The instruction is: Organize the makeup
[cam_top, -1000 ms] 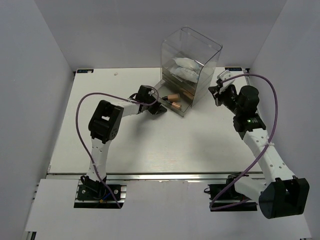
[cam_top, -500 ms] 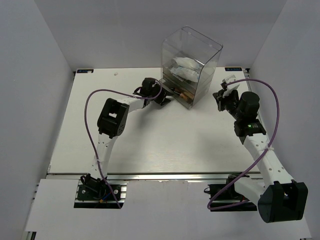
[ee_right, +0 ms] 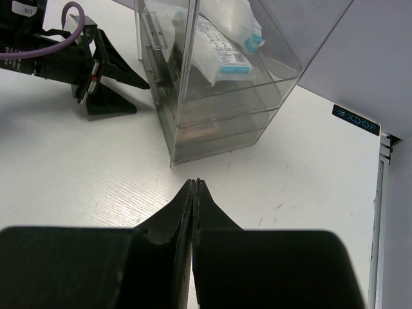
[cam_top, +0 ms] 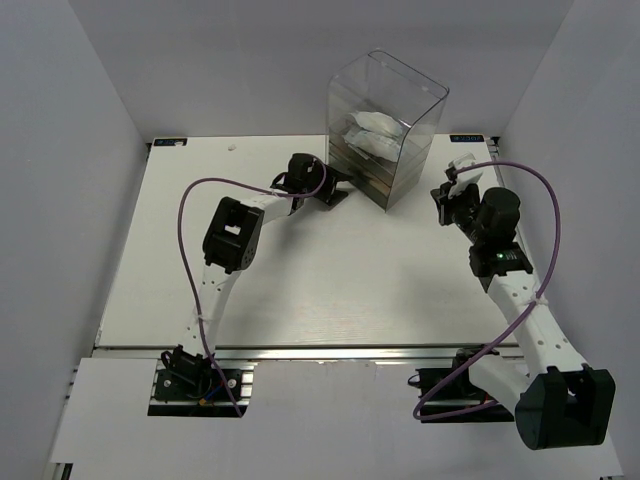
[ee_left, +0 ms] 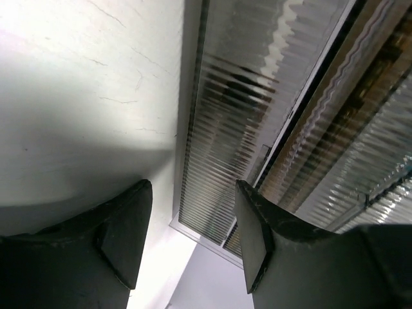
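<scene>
The white-and-light-blue packets (cam_top: 376,137) lie in the top of the clear box (cam_top: 386,120); they also show in the right wrist view (ee_right: 222,46). Tan and brown shapes show dimly behind the ribbed grey drawer fronts (ee_left: 360,96), and all the drawers are pushed in. My left gripper (cam_top: 337,189) is open and empty, its fingertips right at the lowest drawer front (ee_left: 219,167). It also shows in the right wrist view (ee_right: 106,77). My right gripper (cam_top: 442,192) is shut and empty, apart from the box, pointing at its near corner (ee_right: 194,183).
The box (ee_right: 212,90) stands at the back middle of the white table (cam_top: 300,270). White walls close in the left, right and back. A small black label (ee_right: 355,120) sits at the table's back right edge.
The lower drawer with the tan bottles stood out a second ago; it has slid shut as my left gripper moved toward the box. My right gripper has drawn back a little.
</scene>
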You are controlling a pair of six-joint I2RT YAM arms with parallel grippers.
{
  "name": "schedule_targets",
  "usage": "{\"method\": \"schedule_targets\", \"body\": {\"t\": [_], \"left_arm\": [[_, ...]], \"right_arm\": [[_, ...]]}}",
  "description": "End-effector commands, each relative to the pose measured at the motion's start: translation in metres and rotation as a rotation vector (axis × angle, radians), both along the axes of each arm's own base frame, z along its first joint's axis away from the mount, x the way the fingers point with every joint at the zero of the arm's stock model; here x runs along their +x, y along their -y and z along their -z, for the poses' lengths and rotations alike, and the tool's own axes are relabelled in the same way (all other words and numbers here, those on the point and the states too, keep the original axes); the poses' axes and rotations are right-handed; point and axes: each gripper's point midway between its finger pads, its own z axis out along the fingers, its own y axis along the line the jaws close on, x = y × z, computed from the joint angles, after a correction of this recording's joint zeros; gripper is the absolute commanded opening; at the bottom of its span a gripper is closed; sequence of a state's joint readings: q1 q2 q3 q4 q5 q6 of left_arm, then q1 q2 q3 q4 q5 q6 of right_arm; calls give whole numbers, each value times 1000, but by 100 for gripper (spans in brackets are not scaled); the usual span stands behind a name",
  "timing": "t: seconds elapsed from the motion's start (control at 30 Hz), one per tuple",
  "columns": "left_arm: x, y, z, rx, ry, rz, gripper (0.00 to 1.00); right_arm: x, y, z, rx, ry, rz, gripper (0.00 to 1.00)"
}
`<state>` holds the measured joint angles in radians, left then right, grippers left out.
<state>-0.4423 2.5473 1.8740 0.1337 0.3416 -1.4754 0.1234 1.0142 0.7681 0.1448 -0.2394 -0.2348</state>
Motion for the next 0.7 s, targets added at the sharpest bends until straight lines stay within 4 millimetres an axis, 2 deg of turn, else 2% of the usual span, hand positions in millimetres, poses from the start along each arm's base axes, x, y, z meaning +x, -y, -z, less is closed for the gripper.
{"method": "schedule_targets", "body": {"t": [0.0, 0.1, 0.23, 0.27, 0.33, 0.37, 0.43, 0.47, 0.5, 0.57, 0.6, 0.67], "left_arm": [[2, 1, 0, 8, -6, -23, 64], [-9, -7, 3, 27, -18, -28, 63], [-23, -29, 2, 75, -16, -57, 63], [-30, -36, 0, 97, -9, -58, 64], [-35, -47, -4, 115, 1, -60, 65], [-43, -54, -9, 131, 19, -53, 66], [-49, -63, -17, 148, 49, -48, 69], [-50, -70, -24, 166, 89, -40, 70], [-59, -77, -35, 178, 115, -30, 70], [-65, -88, -51, 230, 200, 2, 74], [-74, -94, -69, 247, 249, 16, 75], [-83, -104, -87, 312, 346, 56, 79]], "right_arm": [[-3, 6, -8, 10, 35, 28, 0], [-5, 7, -4, 0, 30, 28, 0], [-9, 7, 1, -7, 4, 20, 0], [-10, 6, 3, -5, -4, 12, 4], [-15, 0, 10, -5, -34, -24, 18], [-16, -2, 11, -4, -46, -38, 35], [-21, -8, 19, -4, -94, -78, 54], [-26, -15, 21, 5, -110, -122, 78], [-28, -20, 23, 9, -137, -153, 89], [-40, -32, 28, 38, -203, -226, 89], [-41, -35, 25, 54, -221, -242, 89], [-48, -39, 28, 105, -299, -245, 89]]}}
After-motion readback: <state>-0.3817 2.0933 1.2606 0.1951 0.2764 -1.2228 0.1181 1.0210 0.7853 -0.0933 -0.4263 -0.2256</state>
